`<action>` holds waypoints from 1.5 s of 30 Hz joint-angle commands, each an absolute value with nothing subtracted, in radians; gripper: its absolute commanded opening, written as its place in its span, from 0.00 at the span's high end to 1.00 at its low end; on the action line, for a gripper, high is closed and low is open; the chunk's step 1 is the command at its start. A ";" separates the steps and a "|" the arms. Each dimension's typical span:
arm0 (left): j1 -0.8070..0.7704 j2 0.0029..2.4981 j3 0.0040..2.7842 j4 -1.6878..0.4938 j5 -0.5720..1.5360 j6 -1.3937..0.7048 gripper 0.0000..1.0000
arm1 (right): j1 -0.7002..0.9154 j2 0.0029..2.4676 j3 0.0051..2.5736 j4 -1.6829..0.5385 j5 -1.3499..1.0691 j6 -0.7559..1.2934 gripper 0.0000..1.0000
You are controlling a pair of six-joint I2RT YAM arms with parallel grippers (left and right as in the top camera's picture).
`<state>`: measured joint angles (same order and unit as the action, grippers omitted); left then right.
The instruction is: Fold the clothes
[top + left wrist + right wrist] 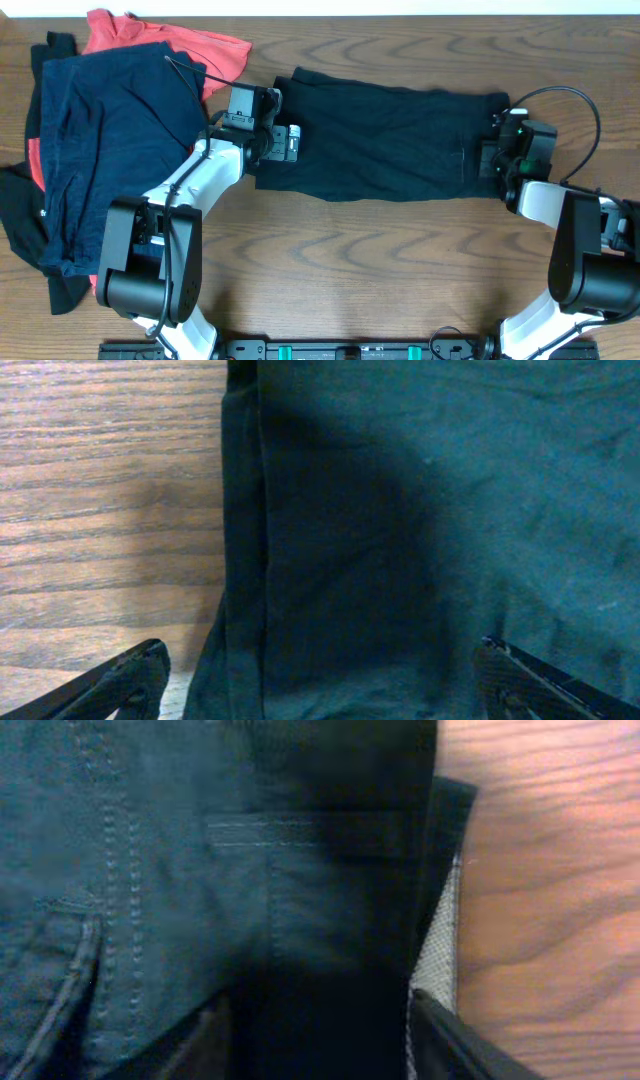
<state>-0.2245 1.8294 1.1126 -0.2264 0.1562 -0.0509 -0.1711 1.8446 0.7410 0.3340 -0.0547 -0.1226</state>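
One black garment (385, 140) flat, wood-grain table (400, 260), heaped clothes (110, 130) aside

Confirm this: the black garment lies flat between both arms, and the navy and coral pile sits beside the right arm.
Not right: the overhead view shows the navy and coral pile beside the left arm. The black garment does lie flat between both arms.

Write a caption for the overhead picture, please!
Left gripper and right gripper flank a plain black garment on the wooden table.
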 commanded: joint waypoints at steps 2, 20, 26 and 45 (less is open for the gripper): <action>-0.220 1.829 1.128 -0.229 0.149 -0.039 0.02 | -0.208 1.863 0.810 0.306 -0.020 -0.173 0.41; -0.239 1.872 1.128 -0.192 0.194 -0.026 0.19 | -0.226 1.846 1.166 -0.427 -0.402 -0.073 0.18; -0.222 1.911 1.128 -0.129 0.193 0.000 0.57 | -0.277 1.846 1.166 -0.516 -0.477 -0.044 0.17; -0.181 2.008 1.128 -0.068 0.191 0.007 0.94 | -0.381 1.848 1.164 -0.542 -0.467 -0.052 0.13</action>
